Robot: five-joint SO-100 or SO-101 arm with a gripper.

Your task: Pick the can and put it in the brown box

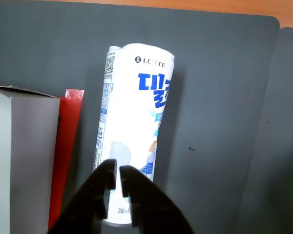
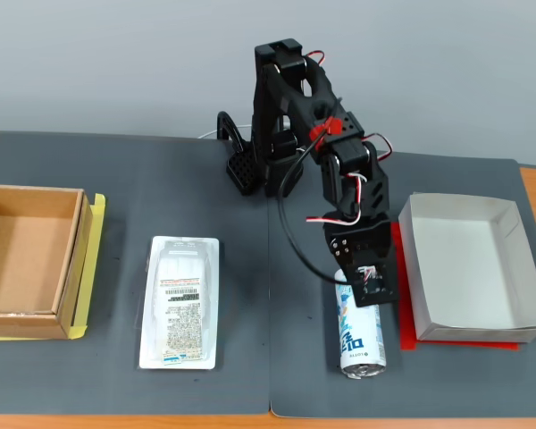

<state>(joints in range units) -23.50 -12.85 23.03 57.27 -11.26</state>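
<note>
The can (image 1: 136, 122) lies on its side on the dark mat, white with blue lettering and silver ends. In the fixed view the can (image 2: 361, 335) is at the front, right of centre, its silver end toward the front edge. My gripper (image 1: 118, 187) hangs over the can's near end in the wrist view with the fingers almost together, not around the can. In the fixed view the gripper (image 2: 359, 288) is over the can's far end. The brown box (image 2: 79, 259) stands at the far left, open and empty.
A flat white plastic package with a barcode label (image 2: 180, 299) lies between the brown box and the can. A white paper box (image 2: 411, 259) on a red sheet (image 1: 66, 156) stands just right of the can; it shows in the wrist view (image 1: 19, 146) at the left.
</note>
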